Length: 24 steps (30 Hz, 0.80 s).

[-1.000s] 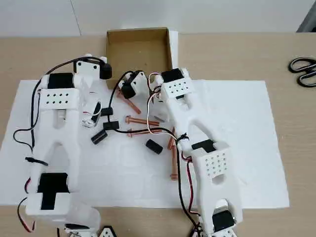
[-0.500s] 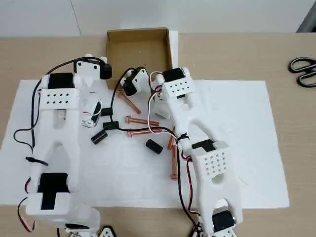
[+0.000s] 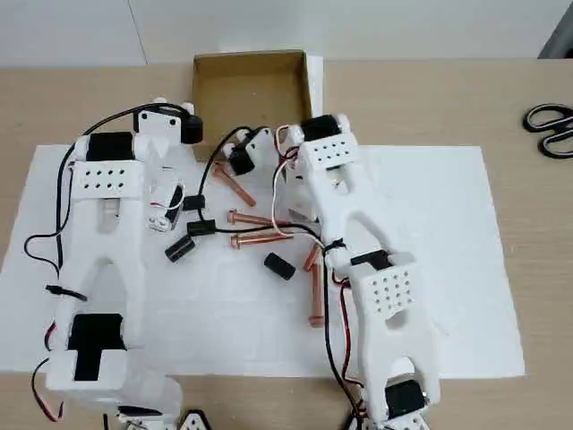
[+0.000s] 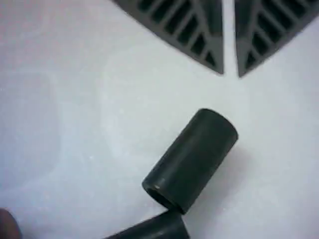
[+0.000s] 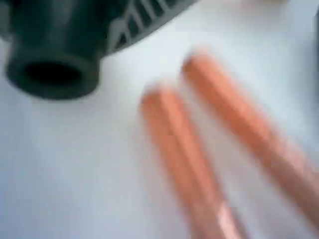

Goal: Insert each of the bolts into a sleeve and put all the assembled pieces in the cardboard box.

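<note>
The left claw [image 4: 230, 73] is hanging low over the white paper [image 3: 430, 224]. Its jaws are drawn all but together, just a sliver of sheet is showing between them, and they are gripping nothing. Just past its tips a loose sleeve [image 4: 192, 158] is lying on its side, and a second sleeve [image 4: 152, 230] is touching its open end.

Over to the right claw [image 3: 243, 154]: it is hovering just in front of the cardboard box [image 3: 199, 98], and it is clamping a held sleeve [image 5: 52, 74] with the bore facing the wrist camera. Beyond it two copper bolts are lying side by side on the paper, a nearer bolt [image 5: 174, 159] and a farther bolt [image 5: 239, 124].

From the high view, a slanted bolt [image 3: 235, 184] is lying just below that claw. A pair of level bolts [image 3: 255, 218] is resting in the middle of the sheet. The right arm [image 3: 358, 215] is covering their far ends, and a black cable [image 3: 300, 235] is running across them. A long bolt [image 3: 316, 296] is pointing down the sheet beside the arm's forearm, and another one above it is half hidden by the arm.

A stray sleeve [image 3: 179, 248] is sitting near the left arm [image 3: 107, 224], and a middle sleeve [image 3: 279, 266] is lying between the two arms. Scissors [image 3: 551, 128] are resting on the wooden table [image 3: 528, 269], well off to the right of the paper.
</note>
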### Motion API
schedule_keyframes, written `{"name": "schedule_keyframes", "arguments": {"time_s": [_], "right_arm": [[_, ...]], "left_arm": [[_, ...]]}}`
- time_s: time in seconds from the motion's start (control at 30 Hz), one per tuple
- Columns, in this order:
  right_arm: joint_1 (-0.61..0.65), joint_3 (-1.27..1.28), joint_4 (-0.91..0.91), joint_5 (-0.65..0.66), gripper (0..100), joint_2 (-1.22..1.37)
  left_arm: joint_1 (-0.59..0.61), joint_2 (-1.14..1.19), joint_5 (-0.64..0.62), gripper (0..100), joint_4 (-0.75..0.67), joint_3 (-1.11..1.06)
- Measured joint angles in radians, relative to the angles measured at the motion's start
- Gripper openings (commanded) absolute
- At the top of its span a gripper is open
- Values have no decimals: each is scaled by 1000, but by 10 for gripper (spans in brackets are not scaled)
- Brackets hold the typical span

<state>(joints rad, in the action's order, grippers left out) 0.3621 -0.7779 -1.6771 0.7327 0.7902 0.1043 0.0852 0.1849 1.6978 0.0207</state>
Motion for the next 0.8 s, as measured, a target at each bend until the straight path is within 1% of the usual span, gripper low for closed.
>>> {"name": "schedule_keyframes", "arguments": {"time_s": [0.07,0.23,0.33,0.43,0.6,0.7,0.8], "right_arm": [[-9,-18,-17,-32,4,-34],[-28,-25,-32,-178,4,-150],[-54,-20,-37,-304,4,-212],[-107,37,-37,-448,4,-281],[-212,215,-37,-612,4,-417],[-232,348,-37,-683,4,-503],[-233,505,-37,-717,7,-601]], "left_arm": [[0,0,0,6,0,0],[0,0,0,6,0,0],[0,0,0,6,0,0],[-11,0,0,6,0,9],[-114,12,0,6,20,104],[-210,44,0,6,31,172],[-304,101,-18,6,32,230]]}}
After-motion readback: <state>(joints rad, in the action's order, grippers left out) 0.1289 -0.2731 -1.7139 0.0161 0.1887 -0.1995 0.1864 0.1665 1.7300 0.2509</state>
